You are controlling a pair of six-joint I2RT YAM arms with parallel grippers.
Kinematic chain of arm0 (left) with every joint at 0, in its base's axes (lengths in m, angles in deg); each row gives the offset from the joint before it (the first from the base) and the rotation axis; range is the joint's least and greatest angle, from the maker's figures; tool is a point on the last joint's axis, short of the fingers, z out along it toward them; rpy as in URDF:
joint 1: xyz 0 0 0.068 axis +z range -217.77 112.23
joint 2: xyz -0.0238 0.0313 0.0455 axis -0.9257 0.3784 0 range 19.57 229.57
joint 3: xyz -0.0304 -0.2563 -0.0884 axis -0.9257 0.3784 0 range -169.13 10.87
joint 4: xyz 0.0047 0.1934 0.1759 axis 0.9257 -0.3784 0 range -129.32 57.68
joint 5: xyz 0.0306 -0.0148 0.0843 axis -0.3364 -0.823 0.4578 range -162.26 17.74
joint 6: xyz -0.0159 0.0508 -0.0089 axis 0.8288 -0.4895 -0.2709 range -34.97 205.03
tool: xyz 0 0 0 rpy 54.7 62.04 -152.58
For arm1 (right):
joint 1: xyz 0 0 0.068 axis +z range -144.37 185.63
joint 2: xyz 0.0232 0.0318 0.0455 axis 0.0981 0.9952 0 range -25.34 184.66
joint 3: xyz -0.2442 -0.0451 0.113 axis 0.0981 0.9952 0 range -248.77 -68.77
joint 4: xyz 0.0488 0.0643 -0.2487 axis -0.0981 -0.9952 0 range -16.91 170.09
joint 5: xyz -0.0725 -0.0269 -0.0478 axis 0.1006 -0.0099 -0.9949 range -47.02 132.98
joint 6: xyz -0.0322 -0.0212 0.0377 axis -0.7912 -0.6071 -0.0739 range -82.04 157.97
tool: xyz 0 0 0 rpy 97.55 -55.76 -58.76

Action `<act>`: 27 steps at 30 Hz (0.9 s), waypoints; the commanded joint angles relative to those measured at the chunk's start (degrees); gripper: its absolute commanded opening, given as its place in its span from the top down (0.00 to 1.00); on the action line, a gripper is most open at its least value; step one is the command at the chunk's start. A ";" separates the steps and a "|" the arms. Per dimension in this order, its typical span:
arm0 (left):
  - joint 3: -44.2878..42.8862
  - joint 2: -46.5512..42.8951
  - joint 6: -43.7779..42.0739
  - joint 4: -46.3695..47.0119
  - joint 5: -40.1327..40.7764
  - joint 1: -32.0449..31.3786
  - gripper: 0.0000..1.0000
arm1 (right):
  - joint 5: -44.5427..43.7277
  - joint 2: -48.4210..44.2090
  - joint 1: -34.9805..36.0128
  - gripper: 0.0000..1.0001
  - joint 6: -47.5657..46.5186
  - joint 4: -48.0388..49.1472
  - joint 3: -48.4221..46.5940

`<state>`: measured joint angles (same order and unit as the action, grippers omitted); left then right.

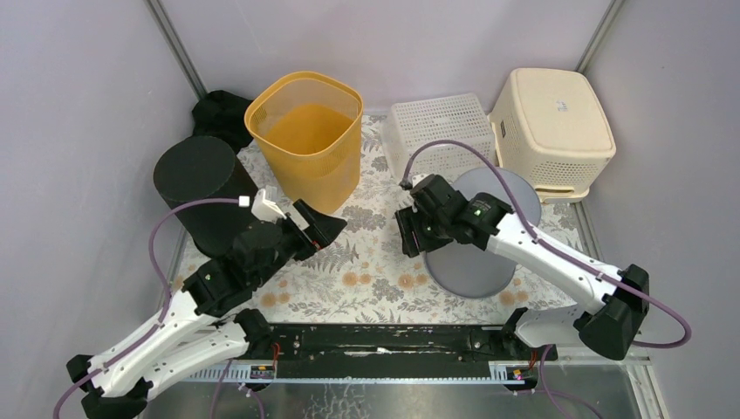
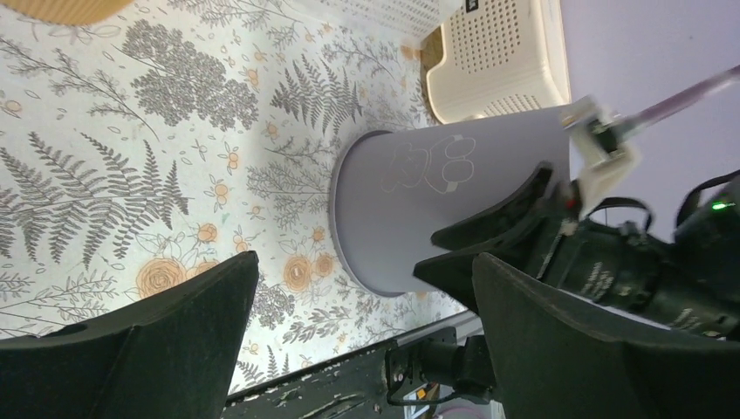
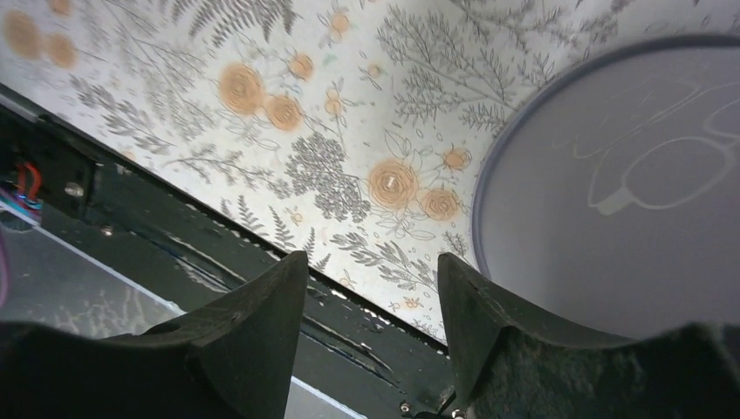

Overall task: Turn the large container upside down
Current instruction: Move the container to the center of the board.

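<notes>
A large pale grey round container (image 1: pixel 476 262) stands on the flowered mat right of centre. It also shows in the left wrist view (image 2: pixel 410 201) with a paw print on its side, and in the right wrist view (image 3: pixel 611 201), where its rimmed end meets the mat. My right gripper (image 1: pixel 408 234) is open and empty, right against the container's left side, with one finger (image 3: pixel 524 340) next to its wall. My left gripper (image 1: pixel 327 229) is open and empty over the mat's middle, apart from the container; its jaws (image 2: pixel 366 349) stand wide.
An orange bin (image 1: pixel 310 144) stands open end up at the back centre. A black cylinder (image 1: pixel 201 188) stands at the left, with black cloth (image 1: pixel 222 109) behind it. A white mesh basket (image 1: pixel 436 131) and an upturned cream basket (image 1: pixel 550 122) stand at the back right.
</notes>
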<state>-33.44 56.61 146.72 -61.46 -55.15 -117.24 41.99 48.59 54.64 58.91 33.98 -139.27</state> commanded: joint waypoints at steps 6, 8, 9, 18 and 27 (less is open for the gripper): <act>-1.39 1.84 -1.24 -1.41 3.32 -0.27 0.00 | -8.53 4.86 1.61 0.37 3.40 6.11 7.54; -1.32 1.85 -1.31 -1.07 3.12 -0.32 0.00 | -11.90 6.26 1.59 0.37 3.48 5.10 8.09; -1.12 1.71 -1.27 -0.94 3.09 -0.28 0.00 | -13.47 6.94 1.58 0.37 3.49 4.78 8.40; -0.28 1.29 -1.18 -0.39 2.48 -0.30 0.00 | -12.82 8.05 -6.48 0.34 1.99 7.12 12.43; 0.05 0.70 -1.38 -0.47 1.89 -0.28 0.00 | -13.00 3.78 -17.07 0.33 5.68 12.07 15.43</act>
<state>-33.42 58.05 146.31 -62.95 -53.84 -117.24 30.08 55.56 40.20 62.24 42.59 -124.54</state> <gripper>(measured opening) 0.997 0.666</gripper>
